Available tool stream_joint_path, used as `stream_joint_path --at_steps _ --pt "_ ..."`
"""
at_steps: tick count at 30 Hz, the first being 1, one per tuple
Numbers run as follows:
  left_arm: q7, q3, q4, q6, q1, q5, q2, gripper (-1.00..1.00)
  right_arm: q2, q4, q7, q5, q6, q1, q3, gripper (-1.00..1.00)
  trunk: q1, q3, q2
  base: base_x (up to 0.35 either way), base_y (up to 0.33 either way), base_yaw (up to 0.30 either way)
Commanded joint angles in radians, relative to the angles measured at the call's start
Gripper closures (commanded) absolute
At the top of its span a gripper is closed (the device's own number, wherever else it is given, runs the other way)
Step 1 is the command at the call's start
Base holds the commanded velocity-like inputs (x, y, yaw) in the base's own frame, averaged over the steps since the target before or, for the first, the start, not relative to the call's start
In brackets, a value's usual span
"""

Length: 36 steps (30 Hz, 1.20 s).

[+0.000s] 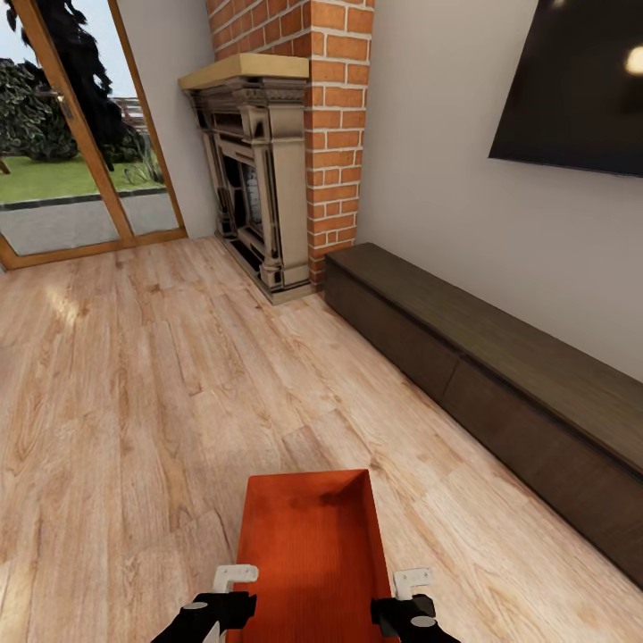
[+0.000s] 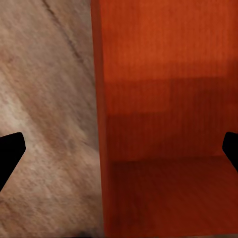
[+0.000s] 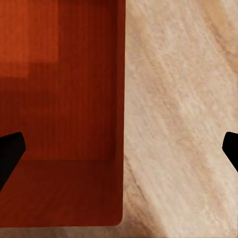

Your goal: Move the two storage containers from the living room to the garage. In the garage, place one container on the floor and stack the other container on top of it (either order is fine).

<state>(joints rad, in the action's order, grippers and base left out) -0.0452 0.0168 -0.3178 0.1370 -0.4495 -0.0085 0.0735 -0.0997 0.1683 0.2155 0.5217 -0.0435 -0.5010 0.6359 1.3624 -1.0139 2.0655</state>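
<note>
Living room's light wood plank floor (image 1: 134, 402) is carrying one orange-red storage container (image 1: 313, 545) near the dark cabinet (image 1: 500, 393), with the left gripper (image 2: 119, 148) and right gripper (image 3: 119, 148) hanging wide apart, each straddling a side wall, risking a thin-walled, lopsided pinch that could tip it.

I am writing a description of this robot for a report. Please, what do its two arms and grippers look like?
Both arms end in glossy black, blocky housings. The left gripper and the right gripper carry short, pale grey-white, brackets with small screw holes. In the wrist views the fingertips appear as plain black wedges. No cables or markings are visible.
</note>
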Motion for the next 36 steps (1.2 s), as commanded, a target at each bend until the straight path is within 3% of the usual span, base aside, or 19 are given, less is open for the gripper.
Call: stream_joint_path --at_steps 1,36 --pt "-0.002 0.002 -0.002 0.006 0.000 -0.001 0.000 -1.00 0.000 -0.001 0.004 0.011 -0.004 -0.001 0.008 -1.00 0.004 -0.004 0.008 0.000 0.000 0.000" --pt "-0.002 0.003 -0.003 -0.001 0.000 -0.001 -0.004 -1.00 0.000 -0.001 0.002 0.010 -0.004 -0.001 0.009 -1.00 0.138 -0.114 0.253 0.000 0.000 0.000"
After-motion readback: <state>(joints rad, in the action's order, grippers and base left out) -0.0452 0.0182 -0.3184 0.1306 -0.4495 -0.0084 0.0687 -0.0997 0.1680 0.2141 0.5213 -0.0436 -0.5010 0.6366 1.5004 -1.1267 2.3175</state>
